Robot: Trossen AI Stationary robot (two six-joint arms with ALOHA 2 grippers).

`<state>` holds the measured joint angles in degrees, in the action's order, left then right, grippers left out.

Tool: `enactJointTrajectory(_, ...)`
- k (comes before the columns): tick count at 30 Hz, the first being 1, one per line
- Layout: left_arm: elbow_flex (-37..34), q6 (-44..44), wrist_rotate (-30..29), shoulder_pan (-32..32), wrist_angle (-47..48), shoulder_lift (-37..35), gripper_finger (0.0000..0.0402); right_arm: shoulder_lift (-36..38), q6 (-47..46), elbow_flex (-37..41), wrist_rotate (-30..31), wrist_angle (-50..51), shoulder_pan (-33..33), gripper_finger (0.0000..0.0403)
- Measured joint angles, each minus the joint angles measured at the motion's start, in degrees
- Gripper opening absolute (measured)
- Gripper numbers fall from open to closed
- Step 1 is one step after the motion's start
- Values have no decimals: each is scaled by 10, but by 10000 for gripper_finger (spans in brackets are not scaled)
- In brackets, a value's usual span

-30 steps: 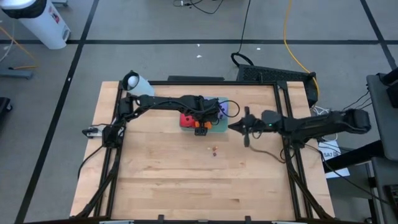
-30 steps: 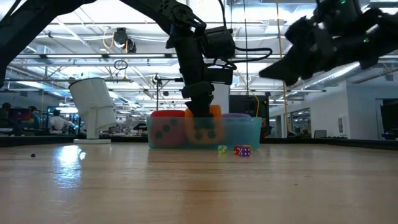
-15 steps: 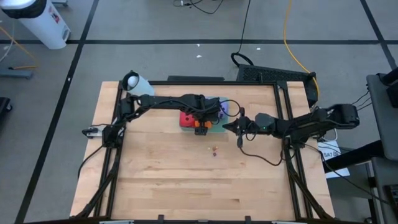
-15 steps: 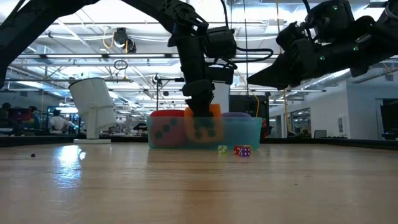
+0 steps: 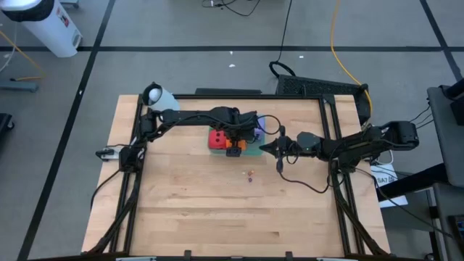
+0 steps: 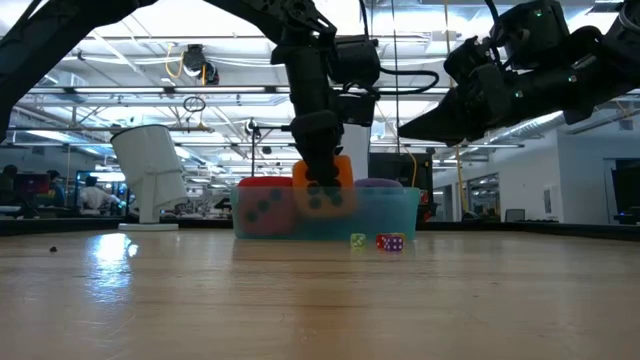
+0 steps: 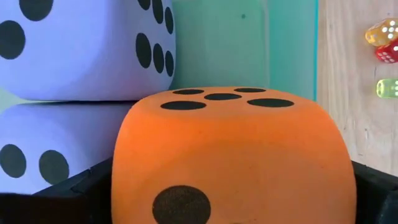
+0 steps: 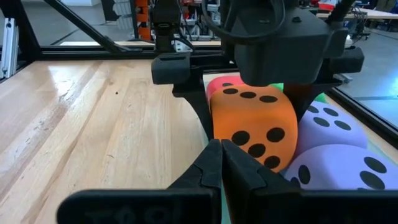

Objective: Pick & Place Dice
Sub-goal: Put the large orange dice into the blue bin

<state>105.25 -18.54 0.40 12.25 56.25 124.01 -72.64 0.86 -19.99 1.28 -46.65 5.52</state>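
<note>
Orange die (image 6: 323,187) is gripped wide by left gripper (image 6: 322,180) above the bin (image 6: 400,212); right gripper (image 8: 221,163) is held closed nearby; a clear lift is judged needed next.

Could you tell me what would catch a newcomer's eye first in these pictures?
Probably the orange die, gripped by the left gripper and raised partly above the teal bin at the table's far middle. Beside it in the bin sit a red die and two purple dice. The right gripper hovers shut just right of the bin.
</note>
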Motion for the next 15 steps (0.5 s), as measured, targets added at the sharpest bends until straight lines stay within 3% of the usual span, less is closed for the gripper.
enactJointTrajectory(7,1,-9,-3,-1,-14,-1,400,-62,39,0,4,-70,0,0)
enactJointTrajectory(15,1,-12,-3,-1,-24,-1,400,-166,82,-26,65,-161,1,0)
